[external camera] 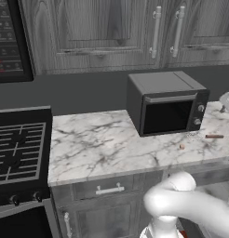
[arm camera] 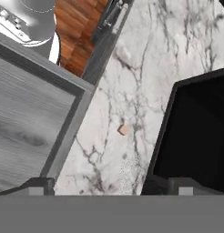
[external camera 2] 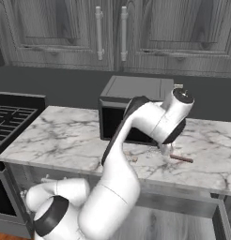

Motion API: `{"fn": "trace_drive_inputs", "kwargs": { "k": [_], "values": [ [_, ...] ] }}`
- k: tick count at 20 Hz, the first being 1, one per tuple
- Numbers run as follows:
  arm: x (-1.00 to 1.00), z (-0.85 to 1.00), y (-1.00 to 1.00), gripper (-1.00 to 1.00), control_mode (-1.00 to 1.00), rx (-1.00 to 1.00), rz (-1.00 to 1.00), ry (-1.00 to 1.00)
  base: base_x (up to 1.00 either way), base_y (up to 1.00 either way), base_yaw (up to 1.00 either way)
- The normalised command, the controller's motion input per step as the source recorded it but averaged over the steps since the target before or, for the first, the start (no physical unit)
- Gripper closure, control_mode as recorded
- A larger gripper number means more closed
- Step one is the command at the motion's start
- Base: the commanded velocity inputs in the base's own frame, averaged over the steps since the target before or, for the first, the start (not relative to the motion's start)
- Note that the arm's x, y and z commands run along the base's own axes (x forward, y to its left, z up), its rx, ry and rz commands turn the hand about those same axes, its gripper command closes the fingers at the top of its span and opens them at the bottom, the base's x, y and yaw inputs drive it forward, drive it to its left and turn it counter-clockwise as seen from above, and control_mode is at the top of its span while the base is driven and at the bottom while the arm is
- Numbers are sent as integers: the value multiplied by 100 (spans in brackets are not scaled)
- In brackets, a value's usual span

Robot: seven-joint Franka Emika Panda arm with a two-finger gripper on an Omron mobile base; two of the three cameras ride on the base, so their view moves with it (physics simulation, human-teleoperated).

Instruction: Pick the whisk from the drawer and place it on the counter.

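The whisk (external camera: 207, 136) lies flat on the marble bench (external camera: 97, 144), just in front of the microwave (external camera: 166, 102) toward its right corner, with its reddish-brown handle pointing away from the stove (external camera: 18, 148) and its faint wire head nearest the microwave door. A tiny orange-brown speck (external camera: 182, 146) sits on the bench a little nearer the front edge. The drawer (external camera 2: 183, 220) below the bench stands pulled out, and the part of its pale grey floor that shows is bare. The claw (arm camera: 111, 184) hangs well above the bench, high over the whisk; its two dark tips stand well apart with nothing between them, so it is open. Judging by this, the pick and the placing look done: the whisk rests on the bench and is free of the claw. What seems left is only to move the arm away.
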Motion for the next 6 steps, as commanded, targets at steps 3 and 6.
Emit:
{"fn": "trace_drive_inputs", "kwargs": {
  "k": [3,6],
  "values": [
    [-28,-10,100,-100,-100,-37,44,0,0,0,0],
    [-23,-46,100,-100,-100,-34,38,-2,0,0,0]
  ]
}}
